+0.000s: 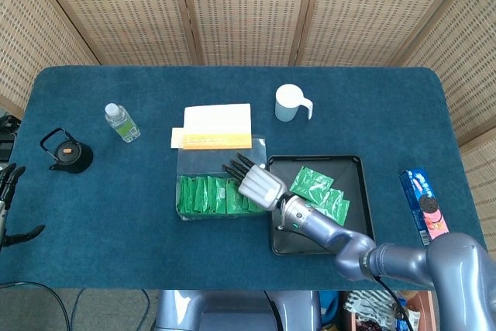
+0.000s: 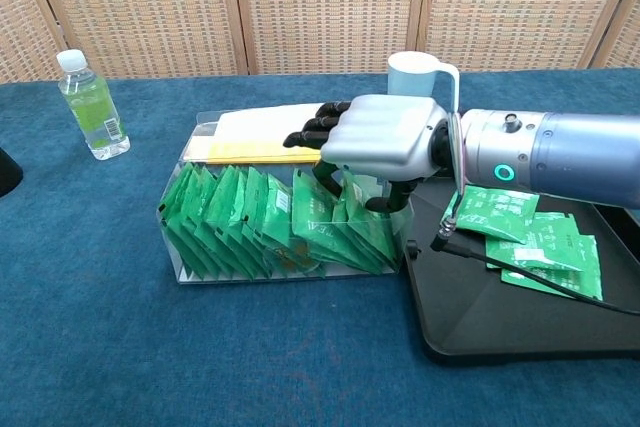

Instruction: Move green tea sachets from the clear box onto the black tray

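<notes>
The clear box [image 1: 186, 162] [image 2: 200, 142] stands mid-table with a row of green tea sachets [image 1: 205, 195] [image 2: 230, 222] upright in it. To its right lies the black tray [image 1: 353, 162] [image 2: 480, 332] with several sachets [image 1: 318, 191] [image 2: 530, 242] on it. My right hand [image 1: 260, 185] [image 2: 385, 137] reaches into the box's right end, thumb and fingers dipped among the rightmost sachets and pinching one there. At the far left table edge, my left hand [image 1: 9, 191] hangs with fingers apart and holds nothing.
Behind the clear box lies a flat white and yellow carton [image 1: 215, 128]. A white mug [image 1: 288, 103] stands behind the tray. A water bottle [image 1: 122, 122] and a black teapot [image 1: 66, 151] sit at the left, a blue snack packet [image 1: 424, 199] at the right edge.
</notes>
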Robot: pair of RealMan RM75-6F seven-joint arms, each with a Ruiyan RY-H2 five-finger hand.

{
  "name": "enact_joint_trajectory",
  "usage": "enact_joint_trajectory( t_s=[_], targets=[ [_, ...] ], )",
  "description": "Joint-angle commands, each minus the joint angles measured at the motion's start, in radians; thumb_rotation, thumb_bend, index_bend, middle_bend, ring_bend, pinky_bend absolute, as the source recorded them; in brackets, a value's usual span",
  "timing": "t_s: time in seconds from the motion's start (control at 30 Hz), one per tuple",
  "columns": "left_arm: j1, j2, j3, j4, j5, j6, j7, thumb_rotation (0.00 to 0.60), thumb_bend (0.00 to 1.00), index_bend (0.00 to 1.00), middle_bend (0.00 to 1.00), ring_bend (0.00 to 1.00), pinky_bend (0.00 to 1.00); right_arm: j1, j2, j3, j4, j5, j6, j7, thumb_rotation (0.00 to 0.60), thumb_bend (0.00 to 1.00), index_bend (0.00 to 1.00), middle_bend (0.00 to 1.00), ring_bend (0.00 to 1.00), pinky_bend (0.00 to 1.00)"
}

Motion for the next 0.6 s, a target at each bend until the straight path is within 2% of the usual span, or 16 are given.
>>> enact_joint_trajectory(
  t_s=[0.03,0.23,0.6],
  targets=[
    [0.0,0.0,0.0,0.0,0.0,0.0,-0.001,0.6,0.14,0.0,0.0,0.0,0.0,-0.004,-0.004,-0.001,0.005,-0.006,0.004,0.016,0.6,0.49,0.52,0.0,0.0,0.0],
    [-0.001,0.0,0.0,0.0,0.0,0.0,-0.001,0.6,0.14,0.0,0.0,0.0,0.0,-0.016,-0.022,-0.003,0.027,-0.042,0.035,0.076,0.6,0.5,0.65,0.01,0.0,0.0],
    [0.0,0.001,0.002,-0.003,0.002,0.0,-0.003,0.6,0.14,0.0,0.0,0.0,0.0,-0.032,-0.024,0.001,0.041,-0.134,0.124,0.18,0.6,0.5,0.67,0.0,0.0,0.0]
  ],
)
